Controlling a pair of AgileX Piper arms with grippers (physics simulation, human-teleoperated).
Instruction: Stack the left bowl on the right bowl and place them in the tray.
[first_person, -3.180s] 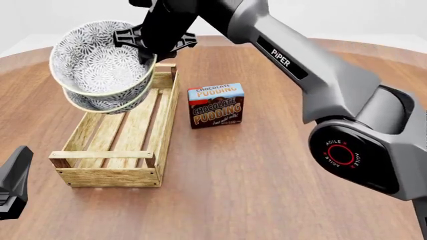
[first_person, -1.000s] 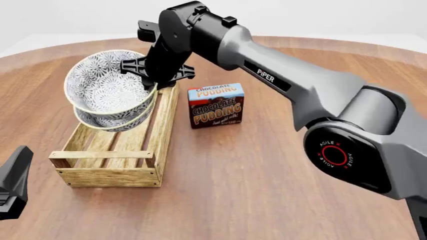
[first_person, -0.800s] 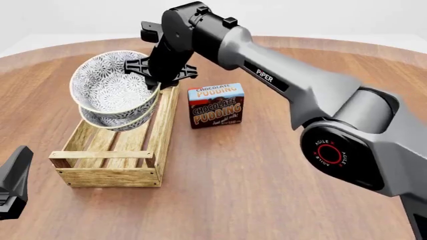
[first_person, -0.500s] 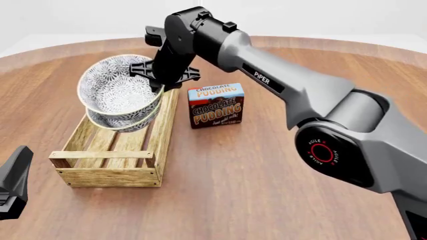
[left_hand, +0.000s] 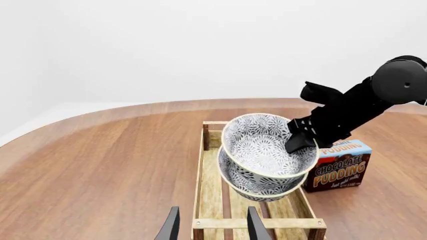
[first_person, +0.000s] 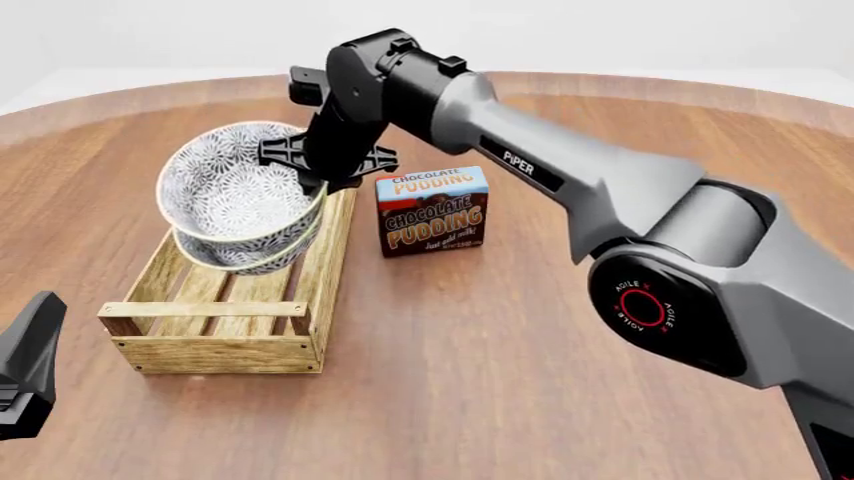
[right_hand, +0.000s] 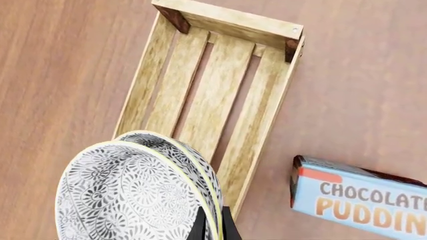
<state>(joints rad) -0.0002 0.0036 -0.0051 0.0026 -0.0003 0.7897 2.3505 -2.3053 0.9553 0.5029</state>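
Two nested grey-patterned bowls (first_person: 238, 203) hang tilted over the far half of the tray (first_person: 215, 350), a long light-wood crate. My right gripper (first_person: 318, 184) is shut on the bowls' right rim. In the right wrist view the fingertips (right_hand: 200, 226) pinch the rim of the bowls (right_hand: 127, 195), with the tray (right_hand: 215, 90) below them. The left wrist view shows the bowls (left_hand: 265, 150) over the tray (left_hand: 257, 222) and the right gripper (left_hand: 298, 141) on their rim. My left gripper (left_hand: 212, 228) stands open and empty, short of the tray's near end, at the bottom left (first_person: 27, 365) of the front view.
A chocolate pudding box (first_person: 431, 210) stands upright just right of the tray, close to the right arm's wrist; it also shows in both wrist views (left_hand: 337, 170) (right_hand: 363, 201). The wooden table (first_person: 534, 380) spreads around them.
The right arm has carried the stacked bowls down and to the right, from high over the tray's far left to low over its far half. The left gripper has not moved.
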